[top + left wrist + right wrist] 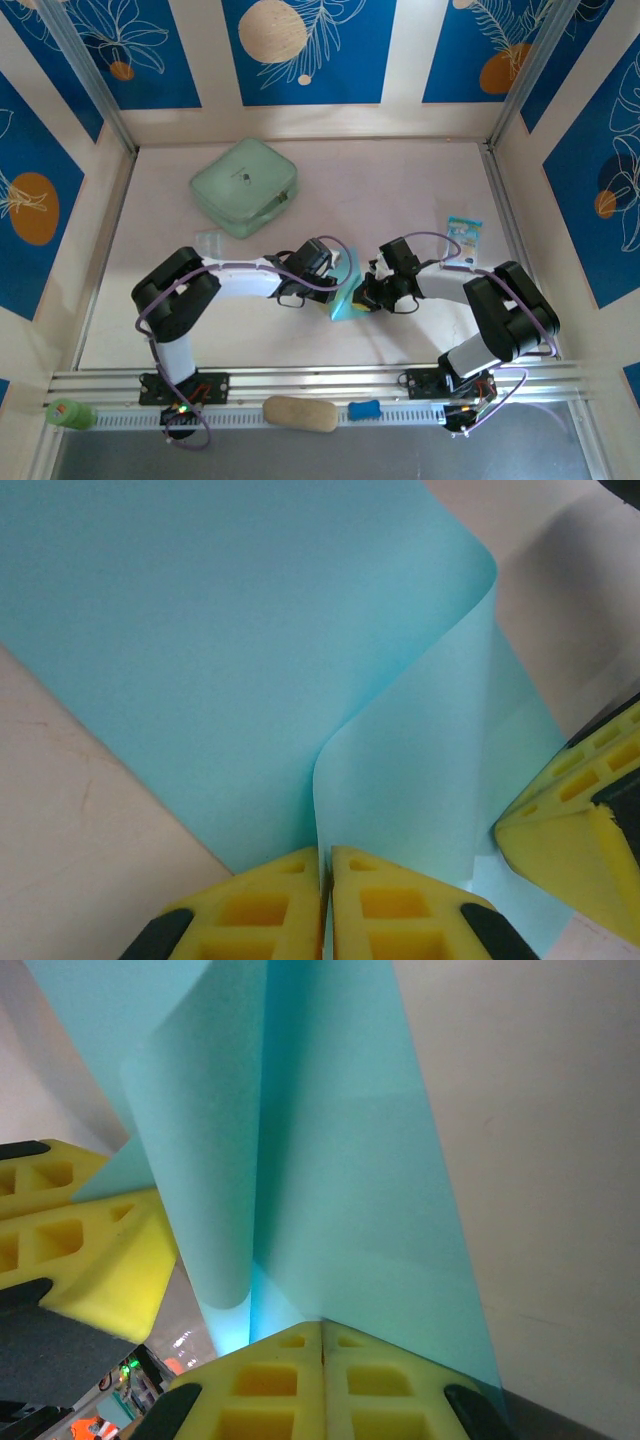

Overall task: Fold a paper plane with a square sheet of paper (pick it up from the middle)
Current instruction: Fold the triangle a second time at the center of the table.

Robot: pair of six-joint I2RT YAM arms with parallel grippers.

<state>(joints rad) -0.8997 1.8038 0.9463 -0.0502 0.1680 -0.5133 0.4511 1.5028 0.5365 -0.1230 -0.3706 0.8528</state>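
Note:
The square sheet of paper (347,292), thin and light cyan-blue, lies on the table between my two grippers at mid-table. It bends over itself in a soft curl (250,630), with one flap rolled inward (200,1160). My left gripper (326,855) is shut on one edge of the sheet, its yellow fingers pressed together with the paper between them. My right gripper (322,1328) is shut with nothing between its fingers, its tips resting on the sheet from the opposite side. The two grippers (335,280) (372,292) stand close together, nearly facing. A paper plane is out of view.
A mint-green rounded case (245,187) lies at the back left of the table (400,190). A small printed packet (463,232) lies at the right, near the right arm. On the front rail sit a green roll (68,413), a tan oblong (300,413) and a small blue piece (364,409).

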